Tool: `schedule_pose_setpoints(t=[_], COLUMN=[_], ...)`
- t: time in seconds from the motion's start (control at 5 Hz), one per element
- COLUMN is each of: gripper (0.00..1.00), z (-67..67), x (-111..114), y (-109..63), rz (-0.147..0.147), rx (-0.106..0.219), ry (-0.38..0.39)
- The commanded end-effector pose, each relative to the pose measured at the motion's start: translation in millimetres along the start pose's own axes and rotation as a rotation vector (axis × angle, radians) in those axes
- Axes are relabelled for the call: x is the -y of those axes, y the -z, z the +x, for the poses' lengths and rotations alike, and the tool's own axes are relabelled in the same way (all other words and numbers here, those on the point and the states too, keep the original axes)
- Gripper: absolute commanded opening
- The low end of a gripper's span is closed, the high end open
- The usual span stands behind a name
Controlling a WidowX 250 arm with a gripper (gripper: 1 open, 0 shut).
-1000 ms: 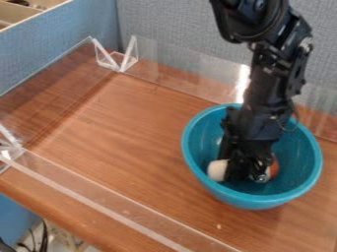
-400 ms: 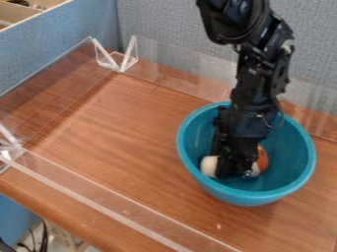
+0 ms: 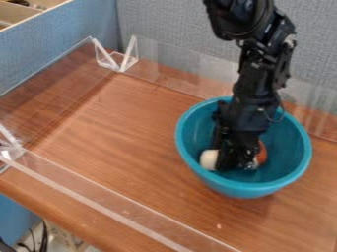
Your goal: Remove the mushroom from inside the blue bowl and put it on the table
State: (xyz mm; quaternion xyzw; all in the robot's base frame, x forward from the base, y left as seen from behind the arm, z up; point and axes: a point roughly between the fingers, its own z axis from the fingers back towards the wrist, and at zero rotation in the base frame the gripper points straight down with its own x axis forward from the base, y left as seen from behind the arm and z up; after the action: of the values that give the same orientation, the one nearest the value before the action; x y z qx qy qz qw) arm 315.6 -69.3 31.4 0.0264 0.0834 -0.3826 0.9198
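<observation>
Reaching straight down into the blue bowl (image 3: pixel 293 169) near the table's (image 3: pixel 118 128) right side, with gripper (image 3: pixel 237 160) pinched narrow across the mushroom (image 3: pixel 211 159) lying at the bottom, apparently to secure it for lifting.

1. Behind my work surface, a blue-grey fabric partition wall (image 3: pixel 171 30) fills the upper middle of the frame.
2. In the upper left corner a light wooden box or shelf edge (image 3: pixel 33 15) shows, with a blue panel (image 3: pixel 46 64) below it.
3. Clear acrylic walls (image 3: pixel 59 69) run along the left side toward the back; a clear triangular bracket (image 3: pixel 121 56) joins them at the far corner, and another bracket (image 3: pixel 11 148) sits at the left edge.
4. A further acrylic strip (image 3: pixel 118 212) runs along the near edge, lower centre.
5. Light is even and soft, with pale glare on the wood near the back.
6. In the lower left corner, dark cables show beneath a blue panel.
</observation>
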Motion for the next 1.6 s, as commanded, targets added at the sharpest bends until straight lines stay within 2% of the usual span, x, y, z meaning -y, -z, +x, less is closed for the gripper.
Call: schedule_pose_setpoints(t=[0.0,0.2,0.6,0.8,1.2,1.4], gripper=[0.0,0.0,0.0,0.0,0.0,0.0], z=[8.8,9.4,-11.3,-17.7,-33.8,-37.5], x=[0.7,3.0,20.3,12.9,7.5,4.9], y=[-15.8,-14.8,-31.0,-36.3,-47.9,-56.5], rz=[0.031,0.036,0.033,0.039,0.044,0.05], rx=[0.051,0.053,0.055,0.076,0.108,0.13], ry=[0.045,0.091,0.093,0.11,0.095,0.053])
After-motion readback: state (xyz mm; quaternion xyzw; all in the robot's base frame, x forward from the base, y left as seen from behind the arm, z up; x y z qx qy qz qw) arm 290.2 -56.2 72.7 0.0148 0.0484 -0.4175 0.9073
